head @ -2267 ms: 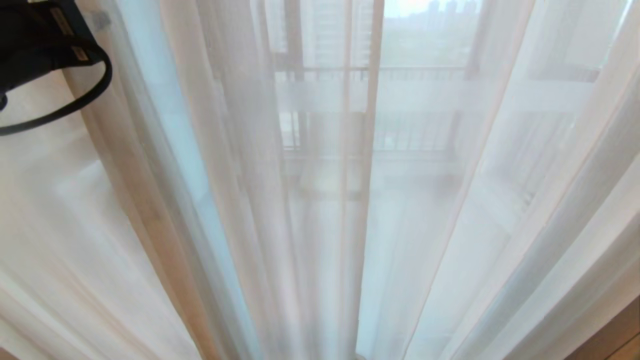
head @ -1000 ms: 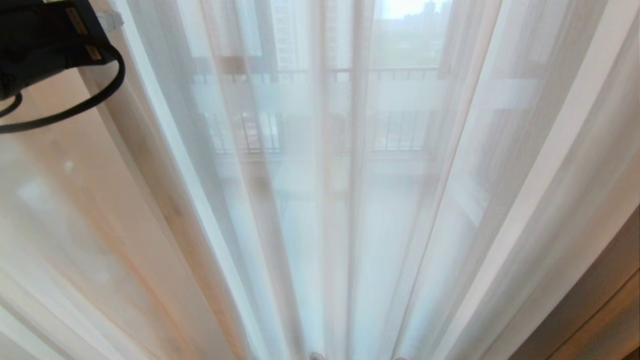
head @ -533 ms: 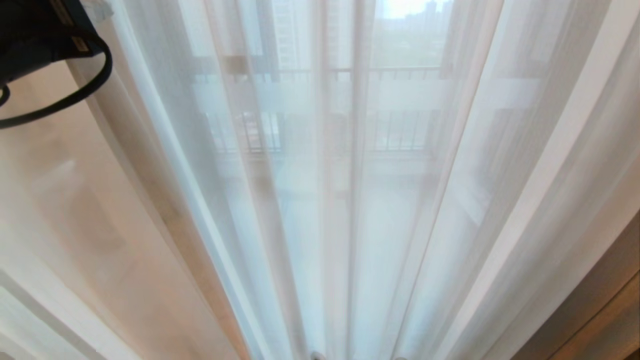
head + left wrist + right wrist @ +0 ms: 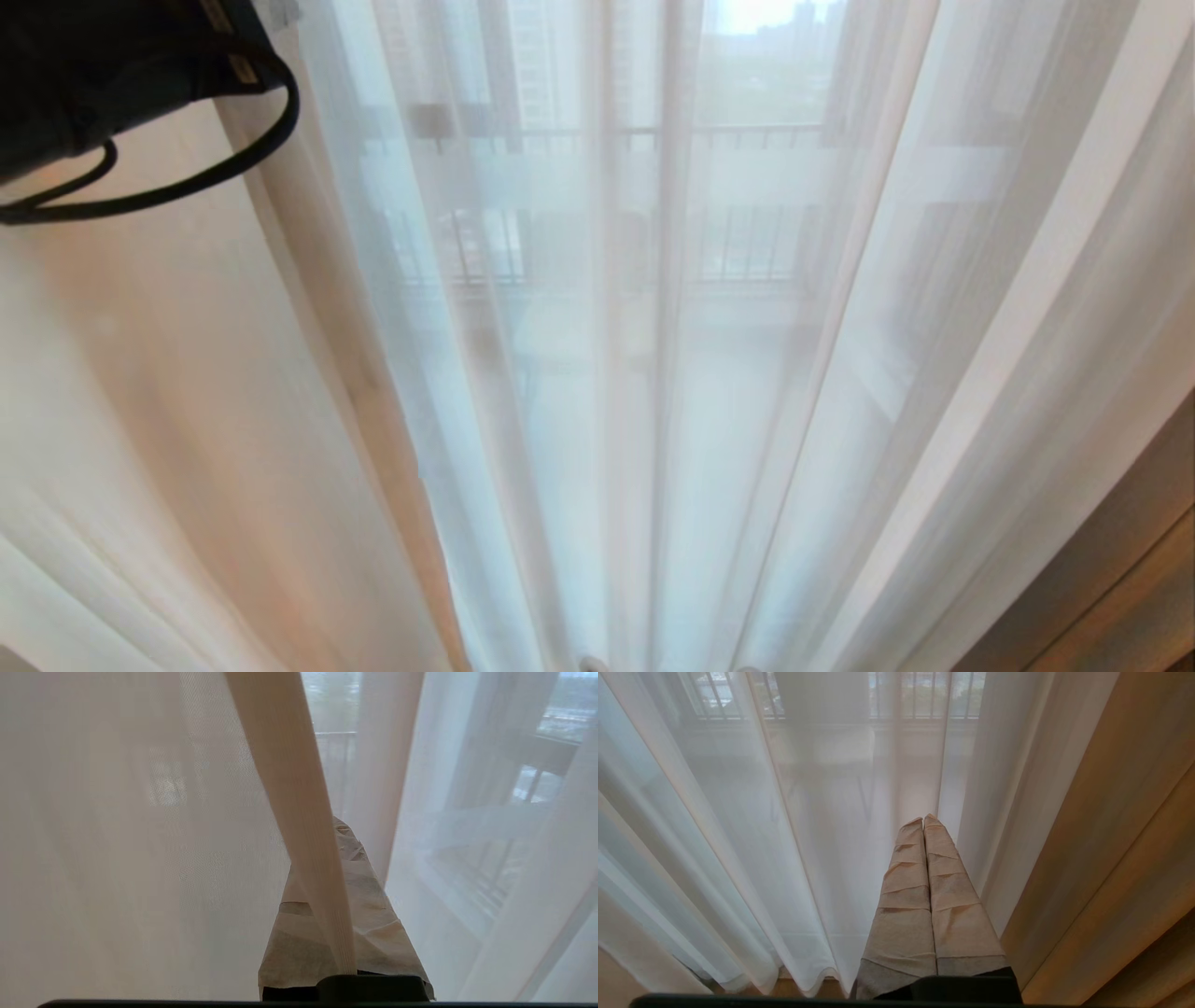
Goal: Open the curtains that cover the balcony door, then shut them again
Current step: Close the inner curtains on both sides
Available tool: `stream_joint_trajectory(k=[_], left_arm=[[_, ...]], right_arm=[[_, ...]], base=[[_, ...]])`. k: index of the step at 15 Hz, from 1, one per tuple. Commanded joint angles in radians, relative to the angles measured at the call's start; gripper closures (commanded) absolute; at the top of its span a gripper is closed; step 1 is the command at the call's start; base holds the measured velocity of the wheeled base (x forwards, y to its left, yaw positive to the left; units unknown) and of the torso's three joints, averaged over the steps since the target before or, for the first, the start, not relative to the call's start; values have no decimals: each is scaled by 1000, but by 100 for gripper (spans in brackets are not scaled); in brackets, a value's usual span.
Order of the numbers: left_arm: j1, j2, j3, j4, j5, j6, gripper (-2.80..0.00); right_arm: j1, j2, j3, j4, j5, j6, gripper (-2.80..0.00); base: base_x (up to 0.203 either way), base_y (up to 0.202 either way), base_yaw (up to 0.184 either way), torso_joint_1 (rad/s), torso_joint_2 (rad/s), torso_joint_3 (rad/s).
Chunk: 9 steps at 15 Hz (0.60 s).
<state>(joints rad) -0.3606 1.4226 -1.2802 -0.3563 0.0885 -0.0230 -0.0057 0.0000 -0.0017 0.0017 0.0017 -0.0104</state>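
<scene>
The curtains' thin white sheers hang in folds across the whole head view. Through them I make out the balcony door's dark frame and its frosted white band. My left arm is at the top left, against the sheers. In the left wrist view my left gripper is shut on a hemmed edge of the sheer, which runs down between the taped fingers. My right gripper is shut and empty, held low in front of the sheers.
A thick beige drape hangs at the right edge, close beside the right gripper. Balcony railing bars show beyond the glass. Wooden floor shows under the sheers' hem. A black cable loop hangs from the left arm.
My left arm has swung rightward across the head view, drawing the sheer's left fold with it. Since 2.3 s ago the whole view has also shifted. The right gripper's earlier position is not shown.
</scene>
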Motion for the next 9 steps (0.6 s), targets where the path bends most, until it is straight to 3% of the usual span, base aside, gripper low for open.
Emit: stream_joint_trajectory(k=[1, 5, 7, 9], left_arm=[[-60, 78, -51, -2, 2, 0, 0], [-142, 160, -124, -3, 4, -5, 0], [-143, 164, -125, -3, 7, -19, 0], [-129, 159, -122, -3, 52, -20, 0]], right_arm=[[0, 2, 0, 0, 1, 0, 0], [0, 2, 0, 0, 0, 0, 0], [0, 2, 0, 0, 0, 0, 0], [0, 2, 0, 0, 0, 0, 0]], base=[[0, 0, 0, 0, 0, 0], [0, 0, 0, 0, 0, 0], [0, 0, 0, 0, 0, 0], [0, 0, 0, 0, 0, 0]])
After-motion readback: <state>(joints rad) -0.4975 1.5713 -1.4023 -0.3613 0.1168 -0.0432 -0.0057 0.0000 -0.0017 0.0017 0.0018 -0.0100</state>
